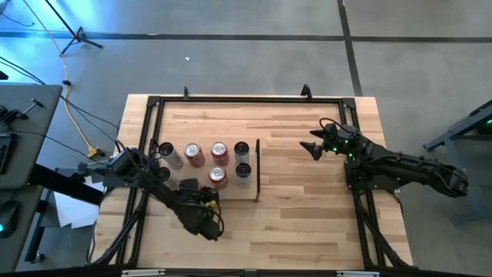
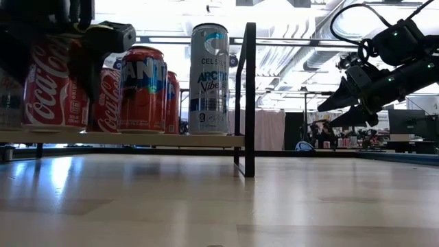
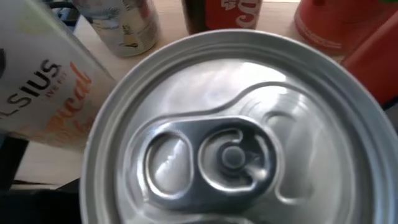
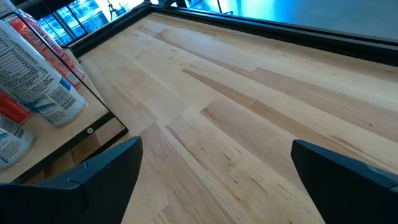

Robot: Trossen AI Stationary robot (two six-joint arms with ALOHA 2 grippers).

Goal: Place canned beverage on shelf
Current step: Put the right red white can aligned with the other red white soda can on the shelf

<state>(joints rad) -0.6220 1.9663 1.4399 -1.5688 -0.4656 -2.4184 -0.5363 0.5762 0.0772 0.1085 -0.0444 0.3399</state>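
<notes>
While upright, lid up, a can (image 3: 239,137) stands on the shelf (image 1: 201,194) under the left gripper (image 1: 187,185), fingers around it | shelf holds eight cans | right gripper (image 1: 314,146) gaping, aloft.

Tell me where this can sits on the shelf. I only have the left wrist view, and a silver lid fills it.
Observer: In the high view, the left pincer is over the shelf, towards the end away from its dark upright strip. A red can is right beside it.
Operator: Is it held or standing?
Observer: I cannot tell. In the low view the dark arm covers that spot, in front of the Coca-Cola cans.
Operator: Is the other arm in the way?
Observer: No. The right pincer hangs open and empty above the bare tabletop, on the far side of the strip.
</notes>
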